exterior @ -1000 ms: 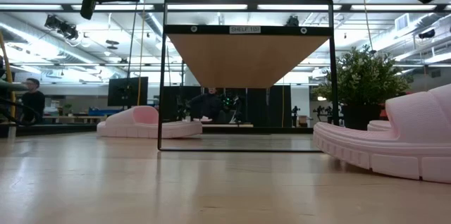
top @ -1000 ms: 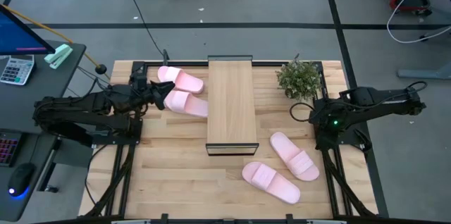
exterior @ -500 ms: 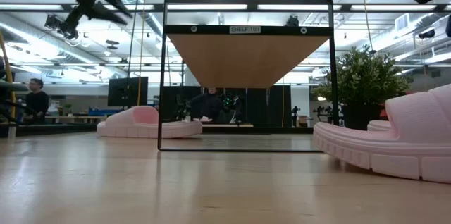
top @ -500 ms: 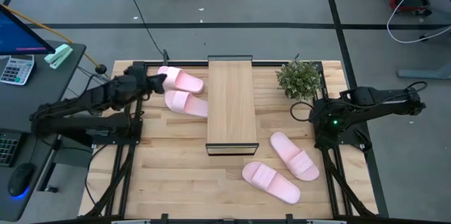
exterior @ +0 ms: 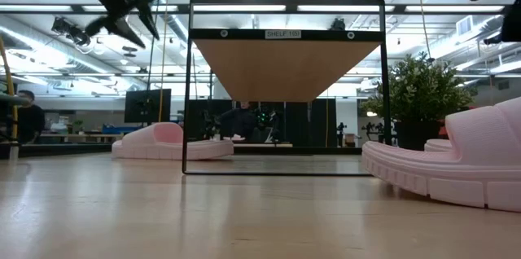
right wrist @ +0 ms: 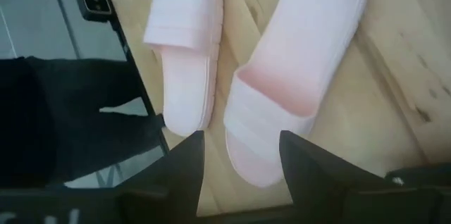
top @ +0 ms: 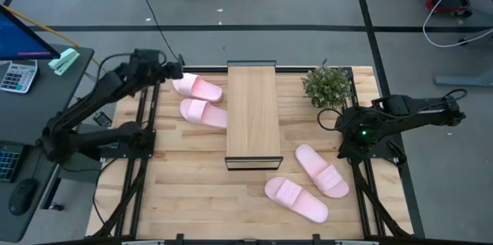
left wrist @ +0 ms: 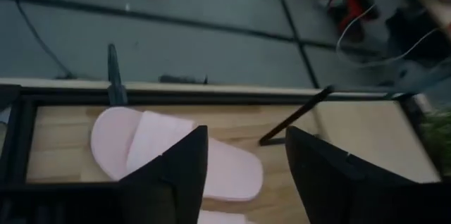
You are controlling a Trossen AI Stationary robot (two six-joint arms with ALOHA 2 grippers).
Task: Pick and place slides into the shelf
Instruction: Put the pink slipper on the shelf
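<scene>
Several pale pink slides lie flat on their soles on the wooden table. Two (top: 198, 87) (top: 204, 112) are left of the shelf (top: 253, 114), and two (top: 322, 169) (top: 296, 199) are near its right front corner. The shelf, a long pale wood panel on a black frame, stands mid-table. My left gripper (top: 169, 72) hangs open in the air over the far left corner, just left of the far slide (left wrist: 176, 153), with nothing between its fingers (left wrist: 246, 136). My right gripper (top: 344, 139) waits open at the right edge, above the two right slides (right wrist: 184, 48) (right wrist: 296, 62).
A small potted plant (top: 327, 85) stands at the far right, beside the shelf. Black frame rails (top: 146, 114) run along the table's left and right edges. Bare wood lies in front of the shelf (top: 200, 191). A desk with a keyboard and a calculator (top: 17, 75) stands left of the table.
My left gripper has swung from beside the nearer left slide toward the table's far left corner, sinking a little and turning. Its fingers have spread wider. All slides lie where they were, and the right arm has shifted and turned slightly.
</scene>
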